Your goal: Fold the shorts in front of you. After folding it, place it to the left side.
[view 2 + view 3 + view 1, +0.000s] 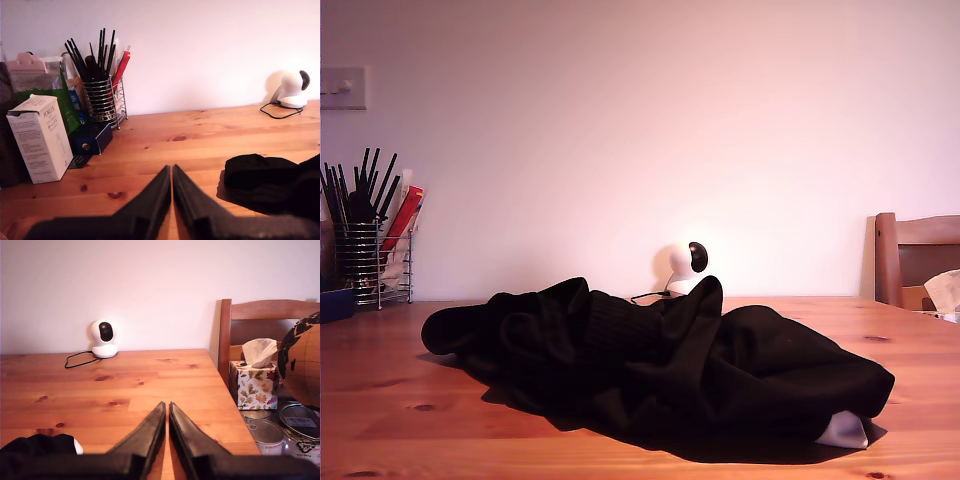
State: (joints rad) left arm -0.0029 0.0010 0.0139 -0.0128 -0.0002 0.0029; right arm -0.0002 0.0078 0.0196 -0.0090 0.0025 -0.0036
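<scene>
The shorts [660, 375] lie crumpled in a heap on the knotty pine table [380, 420], before a plain white wall [620, 130]. A small white camera [682, 268] stands behind them, perhaps touching the wall. My first gripper [171, 172] and my second gripper [167, 407] both have their jaws pressed together, holding nothing, above bare wood.
</scene>
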